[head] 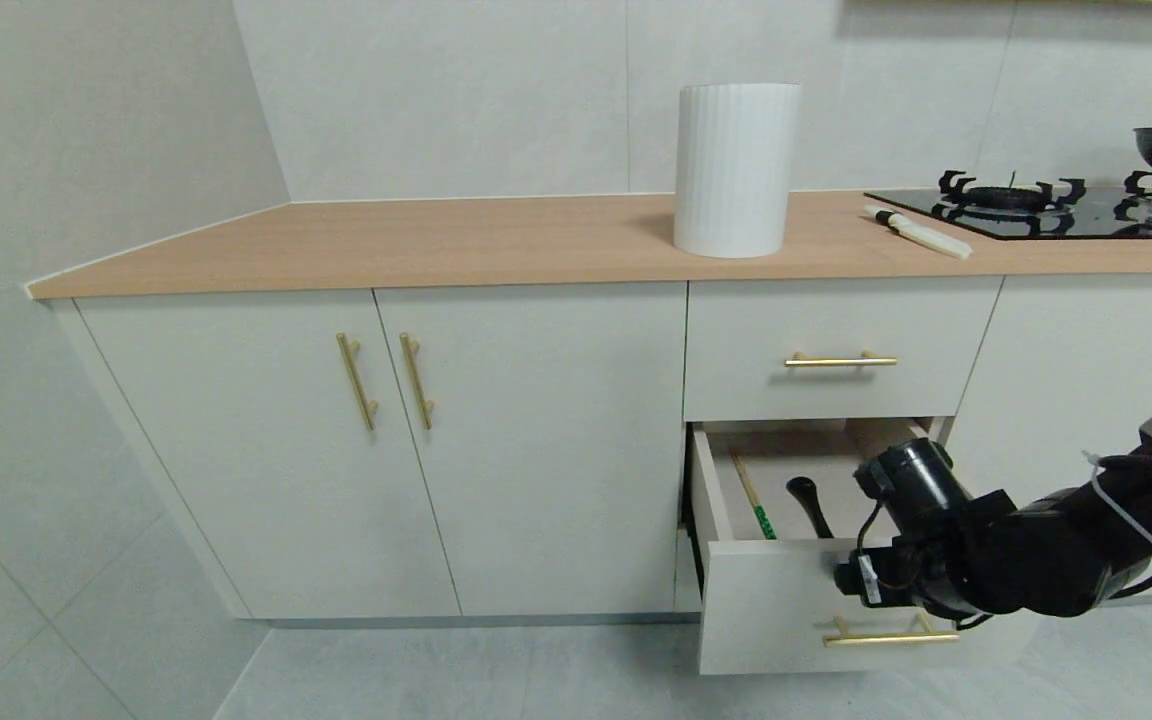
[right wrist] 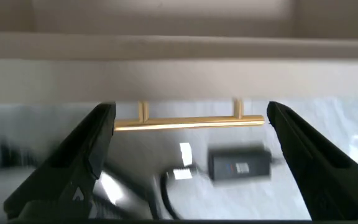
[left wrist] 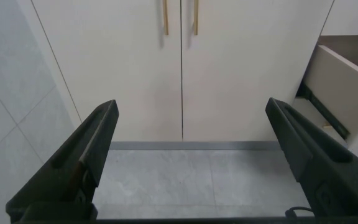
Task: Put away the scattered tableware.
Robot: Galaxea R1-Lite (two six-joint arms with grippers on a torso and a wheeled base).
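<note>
The white knife [head: 916, 231] lies flat on the tabletop [head: 386, 245] beside the hob [head: 1036, 212], well apart from the open drawer [head: 786, 600] holding chopsticks [head: 751, 497] and a black ladle [head: 809, 503]. It looks light, stiff and smooth, likely slippery; pinch it across the middle from above. Right tool [right wrist: 189, 112], wide, faces the drawer handle [right wrist: 188, 124]; left tool [left wrist: 191, 106], wide, hangs low before the cupboard doors [left wrist: 179, 62].

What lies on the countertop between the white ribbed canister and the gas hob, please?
A slim white utensil lies flat on the countertop between the canister and the hob, close to the hob's near corner, as the head view shows.
</note>
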